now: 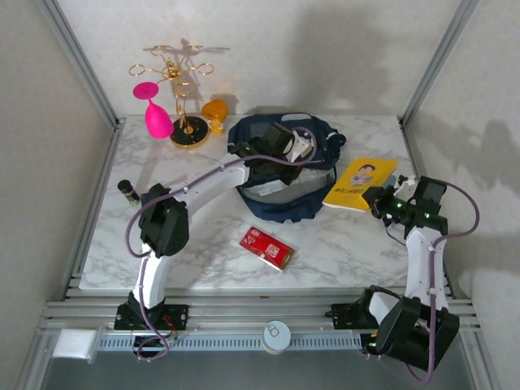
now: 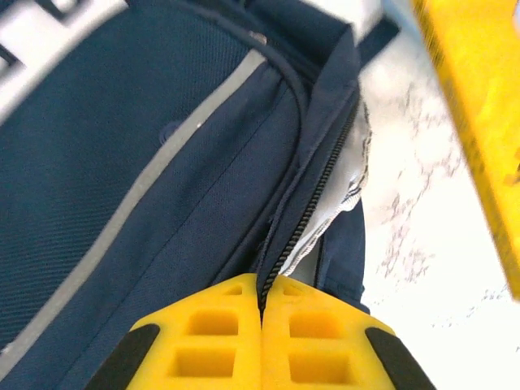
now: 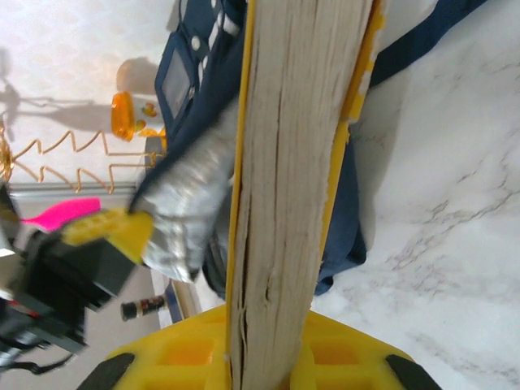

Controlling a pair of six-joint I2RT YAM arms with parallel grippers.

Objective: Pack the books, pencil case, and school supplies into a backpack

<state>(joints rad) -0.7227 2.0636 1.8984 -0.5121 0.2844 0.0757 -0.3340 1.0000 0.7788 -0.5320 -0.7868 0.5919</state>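
We saw the left pincer (image 2: pixel 262 286) fully closed, its two yellow fingers (image 2: pixel 213 345) pressed together on the zipper edge of the navy backpack (image 2: pixel 122 162). The backpack lay at the middle back of the marble table (image 1: pixel 203 260) with its top gaping. The right pincer (image 3: pixel 272 345) was clamped on the yellow book (image 3: pixel 296 162), one finger on each cover and the page edge facing its camera. The book sat just right of the backpack, and we could not tell whether it rested on the table. The red box (image 1: pixel 266 247) lay flat in front of the backpack, well apart from both pincers.
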